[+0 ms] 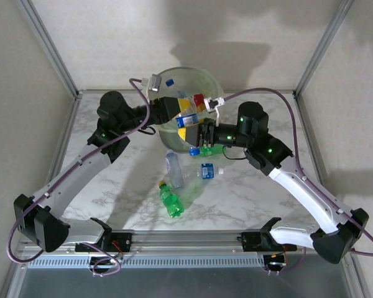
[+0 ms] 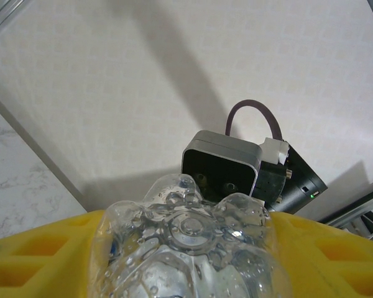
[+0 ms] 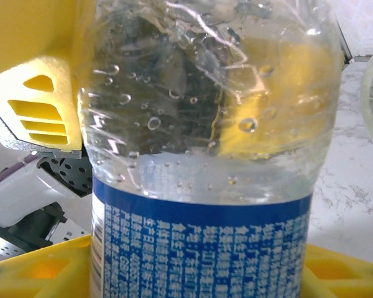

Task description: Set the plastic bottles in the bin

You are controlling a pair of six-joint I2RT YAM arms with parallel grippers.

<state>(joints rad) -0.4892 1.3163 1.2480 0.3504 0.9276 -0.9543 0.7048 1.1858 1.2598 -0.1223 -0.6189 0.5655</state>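
- Left claw [image 1: 181, 115] is clenched on a clear bottle [image 1: 188, 119] right at the near rim of the bin [image 1: 202, 71].
- In the left wrist view the bottle's dimpled base [image 2: 189, 242] sits between the yellow pads [image 2: 43, 248].
- Right claw [image 1: 194, 131] is also clenched on a clear bottle. In the right wrist view its pads [image 3: 43, 267] sit at the blue label [image 3: 205, 248].
- It's probably one bottle shared by both claws, since the other claw's yellow finger [image 3: 43, 93] sits beside the upper body. Can't confirm.
- Bin stands at the far middle of the bench [image 1: 112, 198], with a few bottles already inside.
- Left on the bench, all on the near side of the bin:
  - a green bottle [image 1: 212, 149] just by the rim, under the right claw
  - an unlabelled bottle [image 1: 174, 166]
  - a small blue-label bottle [image 1: 206, 171]
  - a second green bottle [image 1: 171, 202], farthest from the bin
- Handling: these look light and thin-walled. The body crushes under squeeze, and it's round and slick, so it rolls.
- Droplets inside the held bottle suggest little or no liquid.
- Best hold is across the mid-body at the label. Avoid the tapered neck, where it can squirt out.
- The bin mouth is wide, so a drop over the rim should do.
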